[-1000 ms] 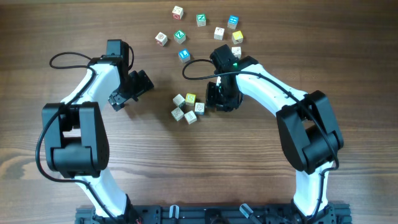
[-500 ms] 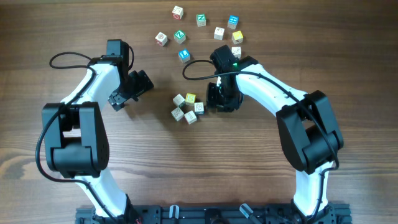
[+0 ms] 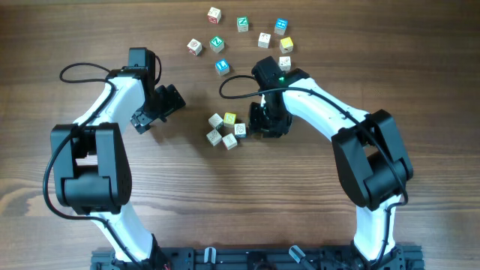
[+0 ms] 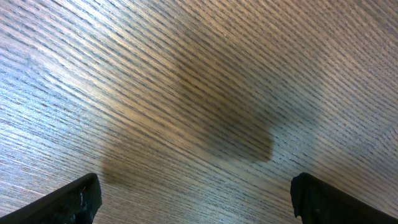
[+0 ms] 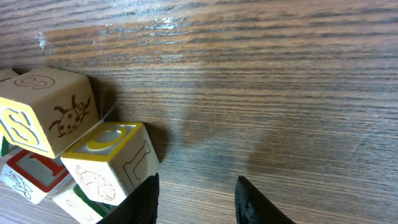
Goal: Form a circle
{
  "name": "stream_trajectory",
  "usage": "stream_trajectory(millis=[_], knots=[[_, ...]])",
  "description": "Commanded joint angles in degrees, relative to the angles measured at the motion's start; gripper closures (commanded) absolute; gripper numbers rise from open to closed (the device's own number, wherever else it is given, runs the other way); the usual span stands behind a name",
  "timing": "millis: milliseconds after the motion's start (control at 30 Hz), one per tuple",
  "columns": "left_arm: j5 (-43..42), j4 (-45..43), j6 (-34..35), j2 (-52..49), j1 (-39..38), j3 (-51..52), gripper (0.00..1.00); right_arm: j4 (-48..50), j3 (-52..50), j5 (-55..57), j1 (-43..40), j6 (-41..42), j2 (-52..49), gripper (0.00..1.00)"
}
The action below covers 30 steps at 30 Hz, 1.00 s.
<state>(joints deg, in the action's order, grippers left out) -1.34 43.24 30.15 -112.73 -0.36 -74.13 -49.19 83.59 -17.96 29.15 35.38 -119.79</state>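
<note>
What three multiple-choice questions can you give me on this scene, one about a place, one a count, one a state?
1. Where do the right jaws stand from the ring?
A. just left of it
B. just right of it
C. far behind it

2. How many cubes make up the ring?
A. three
B. five
C. nine

3. How do the left jaws stand?
A. shut on a cube
B. shut, empty
C. open, empty

Answers:
1 B: the overhead view shows them close against the ring's right side.
2 B: four white cubes and one yellow cube sit clustered.
3 C: the left wrist view shows only bare table between wide-apart fingertips.
</note>
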Motion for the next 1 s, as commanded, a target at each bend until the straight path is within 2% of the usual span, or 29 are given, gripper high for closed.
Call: stream_trajectory(millis=[0,967], knots=[[0.6,-0.1,0.3,-0.7,0.2,0.3,0.00,0.2,-0.5,-0.7,0.3,0.8,0.1,0.60],[0.6,-0.1,0.3,-0.7,0.2,0.3,0.00,1.0,-0.5,-3.2,0.3,2.6,0.1,0.60]])
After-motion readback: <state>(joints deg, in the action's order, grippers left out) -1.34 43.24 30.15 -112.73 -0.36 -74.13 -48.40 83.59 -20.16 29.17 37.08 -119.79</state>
